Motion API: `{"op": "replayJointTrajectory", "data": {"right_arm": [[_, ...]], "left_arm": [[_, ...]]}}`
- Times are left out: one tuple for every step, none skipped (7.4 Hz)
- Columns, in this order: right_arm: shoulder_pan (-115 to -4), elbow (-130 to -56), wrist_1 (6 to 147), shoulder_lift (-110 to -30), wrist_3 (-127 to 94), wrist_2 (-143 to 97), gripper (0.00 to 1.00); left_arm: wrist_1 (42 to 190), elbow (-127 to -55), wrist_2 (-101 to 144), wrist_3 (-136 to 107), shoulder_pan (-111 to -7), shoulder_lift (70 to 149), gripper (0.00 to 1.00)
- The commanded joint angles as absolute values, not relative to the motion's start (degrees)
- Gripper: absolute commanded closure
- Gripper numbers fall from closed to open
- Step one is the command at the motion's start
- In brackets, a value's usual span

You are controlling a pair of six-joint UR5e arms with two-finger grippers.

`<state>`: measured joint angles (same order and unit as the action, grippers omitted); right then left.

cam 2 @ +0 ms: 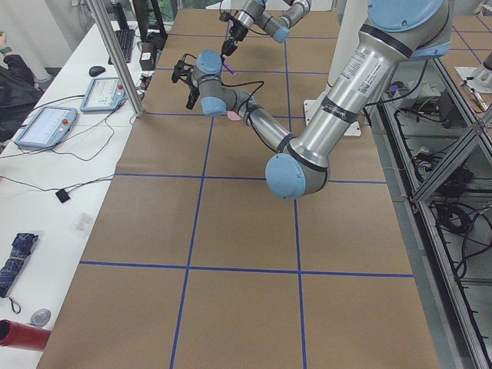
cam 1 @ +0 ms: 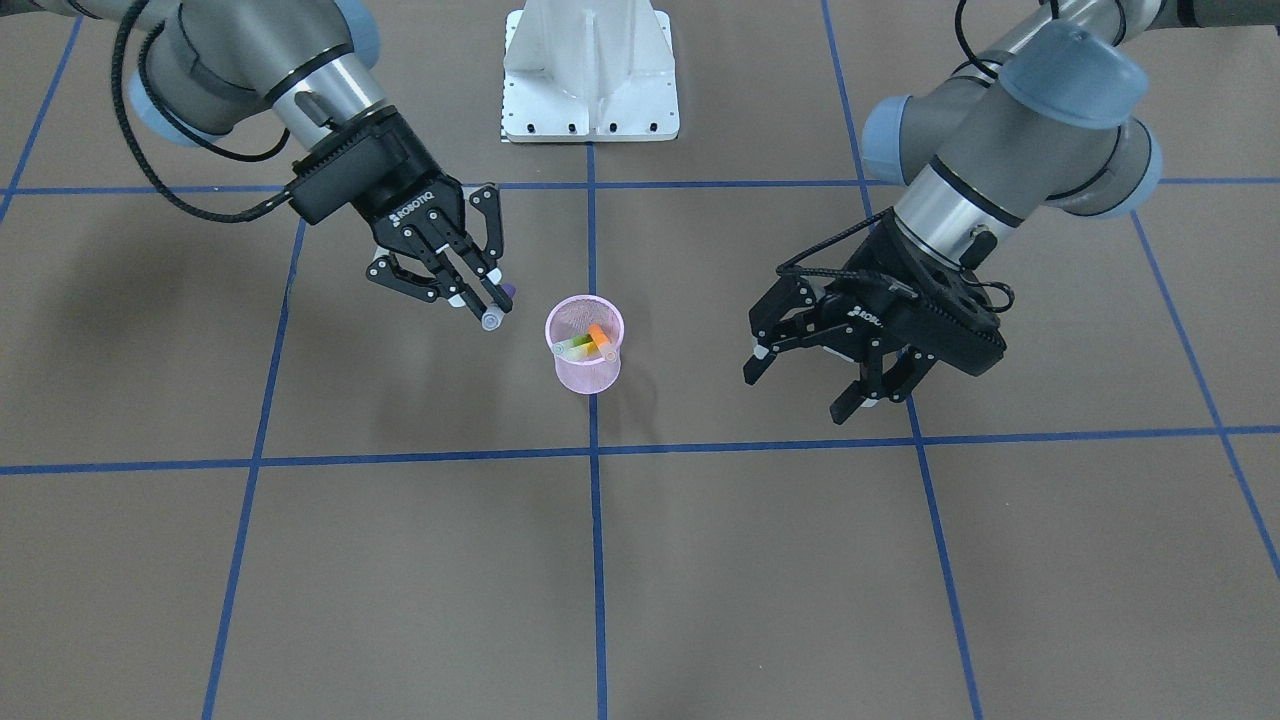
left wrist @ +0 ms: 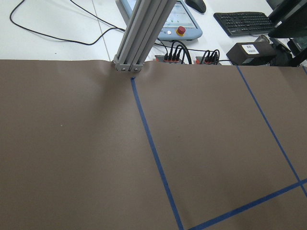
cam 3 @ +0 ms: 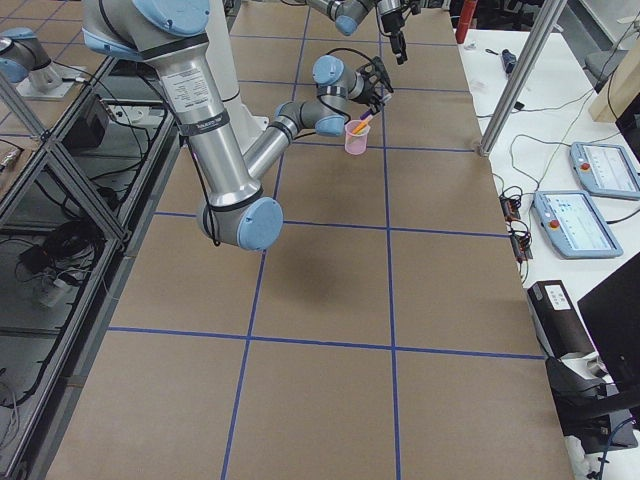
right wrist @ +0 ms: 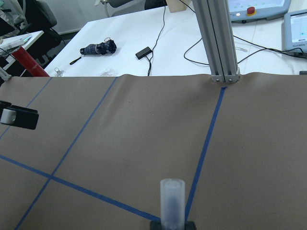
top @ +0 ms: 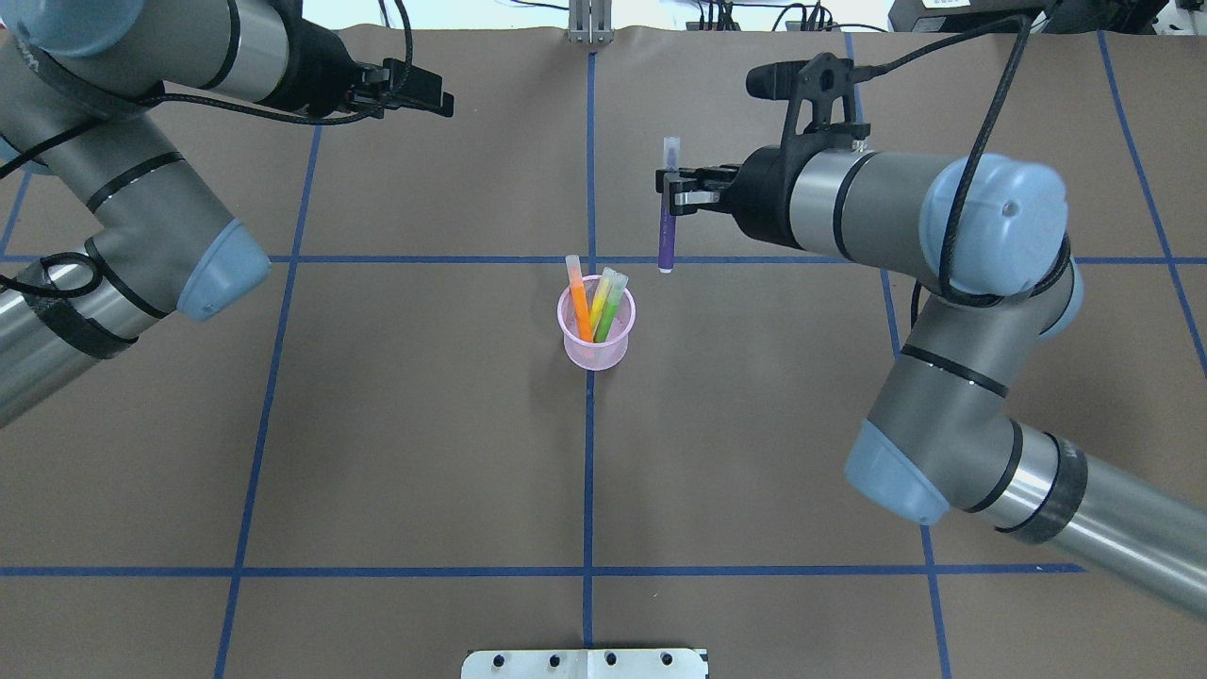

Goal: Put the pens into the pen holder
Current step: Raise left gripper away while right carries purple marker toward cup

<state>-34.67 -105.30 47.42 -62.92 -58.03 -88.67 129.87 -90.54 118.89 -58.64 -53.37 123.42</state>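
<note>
Over the table (cam 1: pixel 400 560), the left gripper (cam 1: pixel 795 395) hangs wide open and empty. The right gripper (top: pixel 671 189) is clamped on the purple pen (top: pixel 667 231), held in the air near the holder (top: pixel 594 356), which contains the orange pen (top: pixel 578 302) and green pen (top: pixel 611 304).

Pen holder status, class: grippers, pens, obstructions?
Right gripper shut on purple pen, near pen holder. Left gripper open, empty. Inside: orange pen, green pen. No obstruction seen.
</note>
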Motion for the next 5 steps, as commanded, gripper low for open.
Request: {"op": "replayJointTrajectory", "data": {"right_arm": [[-28.1,-101.3,45.4,-60.2,-57.4,-79.0,1.00],[-26.7,-99.9,44.2,-59.9,-57.2,-76.7,1.00],[-26.3,-99.6,44.2,-60.1,-55.7,-76.6,1.00],[-26.2,-98.4,44.1,-59.9,-54.5,-76.5,1.00],[-26.2,-98.0,44.1,-59.9,-54.5,-76.5,1.00]], "left_arm": [[129.6,-90.0,120.6,-57.8,-55.0,121.6,0.01],[129.6,-89.6,120.6,-57.8,-55.3,121.5,0.01],[129.6,-89.2,120.6,-57.8,-55.3,121.6,0.01],[129.6,-89.2,120.6,-57.8,-55.2,121.5,0.01],[129.6,-88.9,120.6,-57.7,-55.2,121.6,0.01]]}}
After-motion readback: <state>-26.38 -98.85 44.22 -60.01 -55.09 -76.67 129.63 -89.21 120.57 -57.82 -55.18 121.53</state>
